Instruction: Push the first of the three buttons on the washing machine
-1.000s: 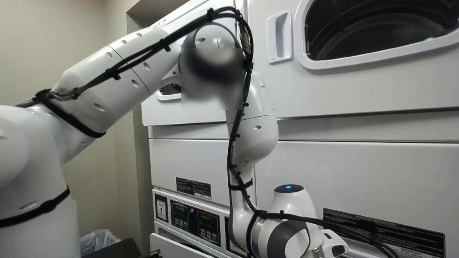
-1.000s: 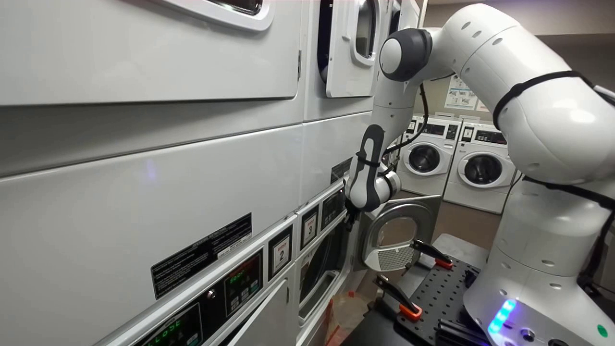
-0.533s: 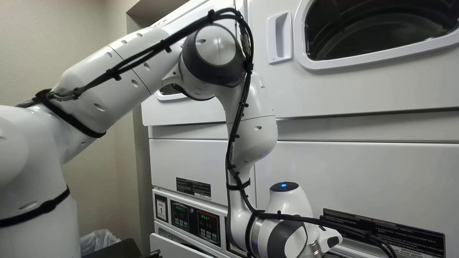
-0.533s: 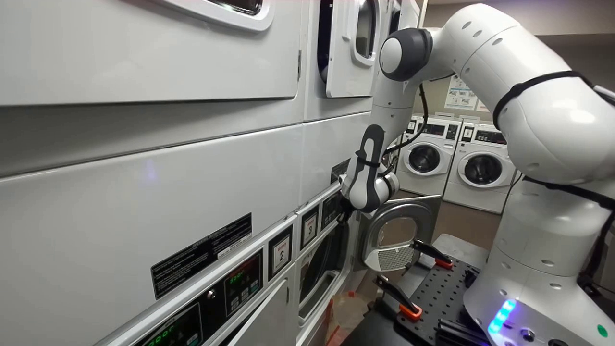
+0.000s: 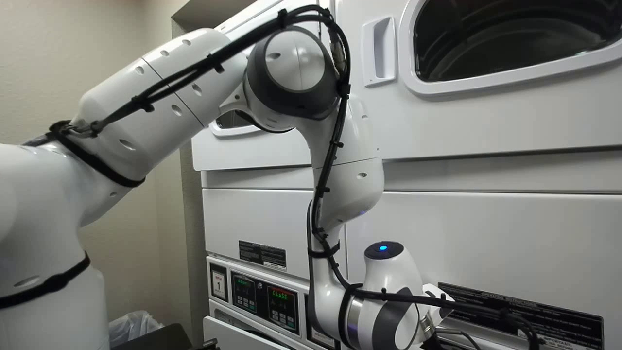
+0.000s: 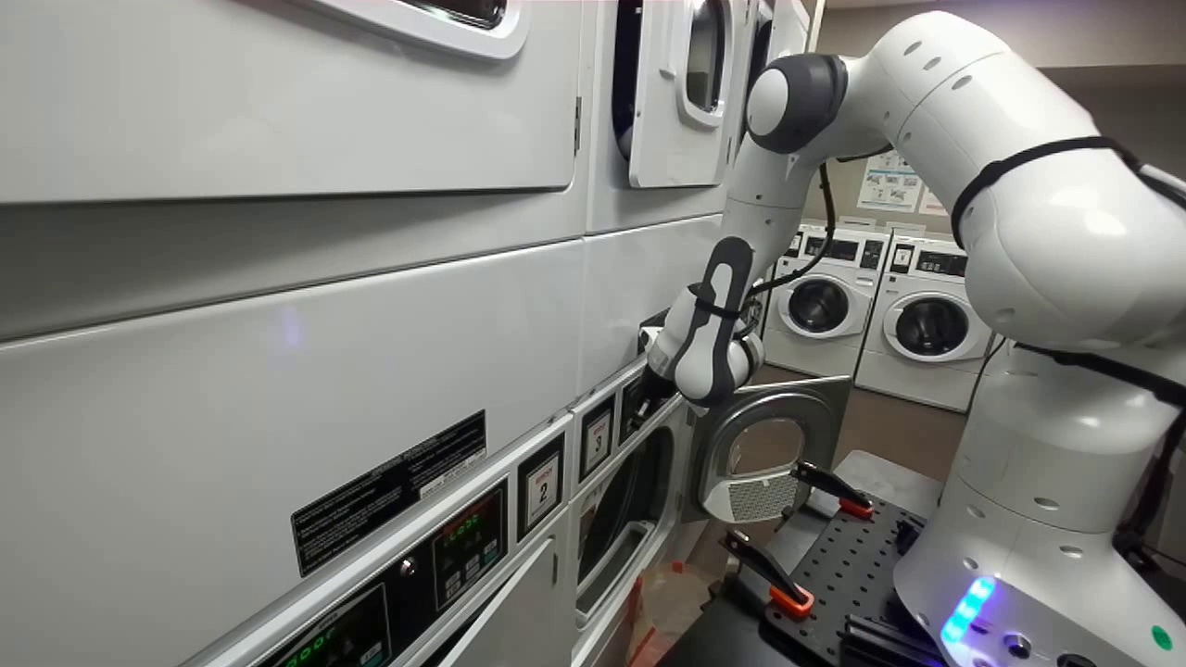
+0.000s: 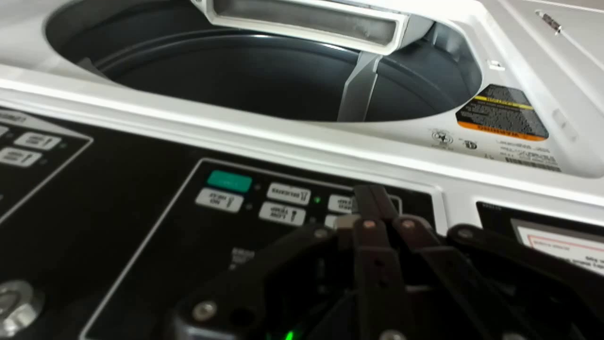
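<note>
Grey door (image 6: pixel 817 435): swung wide beside the machine (image 7: pixel 283 137), leaving its dark drum (image 7: pixel 212 75) exposed, below the control panel (image 7: pixel 179 264) in an exterior view
Number 3 card (image 6: pixel 598 437): just beside the control panel
Number 2 card (image 6: pixel 541 491): on the neighbouring front, a white door (image 6: pixel 514 611) ajar beneath it
Black board (image 6: pixel 834 574): two clamps (image 6: pixel 789 597), black and orange, at its edge
Washers (image 6: pixel 815 306): two, in the background behind the arm (image 6: pixel 982 120)
Arm: crosses before the machines in both exterior views, hiding part of the control panel in an exterior view
Gripper (image 7: pixel 372 193): fingers (image 7: pixel 363 203) together, side by side, at the control panel; they cover the right end of the MED TEMP button (image 7: pixel 339 203) and part of the button next to it; whether they touch, I cannot tell
Buttons (image 7: pixel 282 213): two rows of three on the control panel, one teal, the others white; which is the first, I cannot tell
Long axis: each button is oblong, its long side along the row, sloping gently down to the right in the wrist view
Lettering: upside down in the wrist view, the buttons facing out from the machine
</note>
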